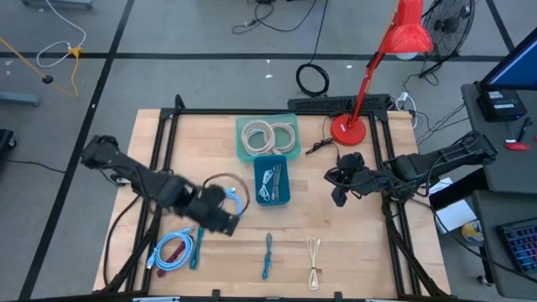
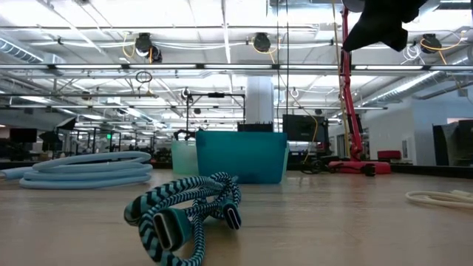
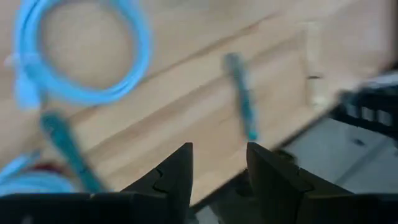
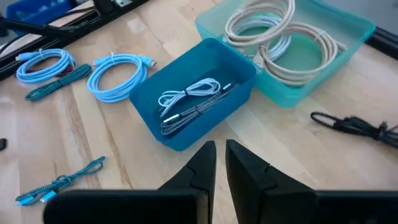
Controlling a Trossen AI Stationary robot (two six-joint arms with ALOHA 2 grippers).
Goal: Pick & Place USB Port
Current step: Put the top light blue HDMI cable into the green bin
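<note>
Nearest me, the teal braided cable [image 2: 185, 214] lies unpicked on the counter [image 1: 352, 243]; two cables sit in the blue bin [image 4: 205, 93], my left end effector [image 3: 217, 168] spread and empty, my right end effector [image 4: 221, 155] pressed together.

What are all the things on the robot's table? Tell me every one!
Blue bin: one, dark blue, middle of the table, white and dark cables inside.
Green bin: one, pale green, just behind the blue bin, coiled beige cables inside.
Light blue cable coils: two; one beside the blue bin, one at the front left.
Teal cord: one, dark teal, next to the front-left coil.
Braided cable: one, teal and black, front centre.
Beige cable: one, front, right of the braided cable.
Black cable: one, beside the lamp base.
Lamp: one, red, back right.
Left gripper: open, empty, over the table's left.
Right gripper: nearly shut, empty, on the right.
</note>
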